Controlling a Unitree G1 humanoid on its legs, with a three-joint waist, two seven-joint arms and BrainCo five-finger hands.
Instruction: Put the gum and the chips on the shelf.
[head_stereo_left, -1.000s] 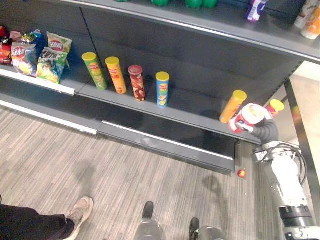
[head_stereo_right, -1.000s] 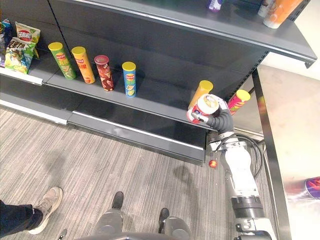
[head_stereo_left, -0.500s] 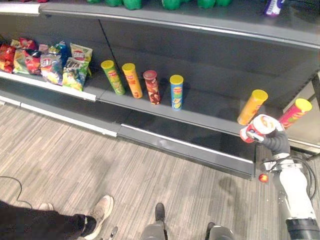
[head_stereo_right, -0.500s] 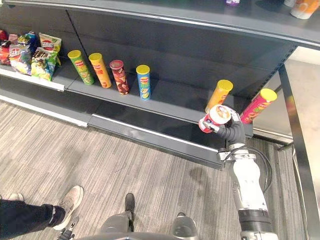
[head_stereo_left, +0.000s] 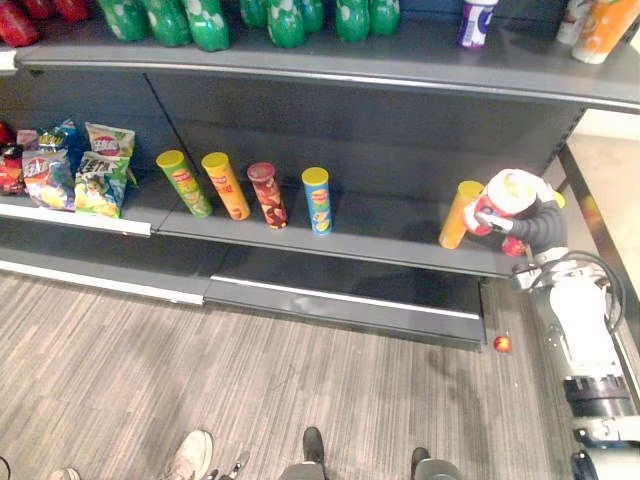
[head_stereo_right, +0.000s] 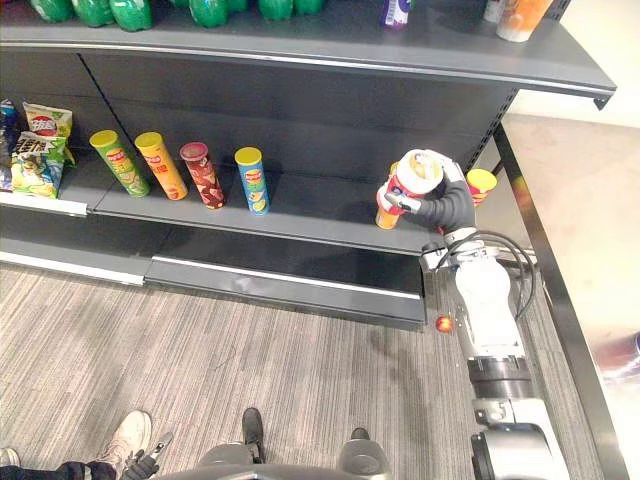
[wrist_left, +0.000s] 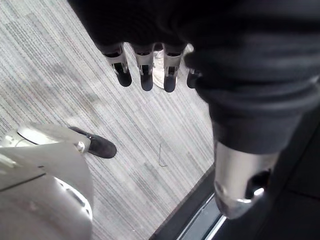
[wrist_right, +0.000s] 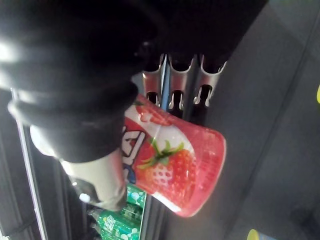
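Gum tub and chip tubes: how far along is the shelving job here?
Done: chip tubes stand on the shelf. In hand: the right hand is curled round the red gum tub, held up beside the yellow tube. Left: set it down and let go. The left hand hangs open over the floor.

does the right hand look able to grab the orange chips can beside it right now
Probably not: the right hand has its fingers curled round the gum tub, though the orange chips can stands close beside it.
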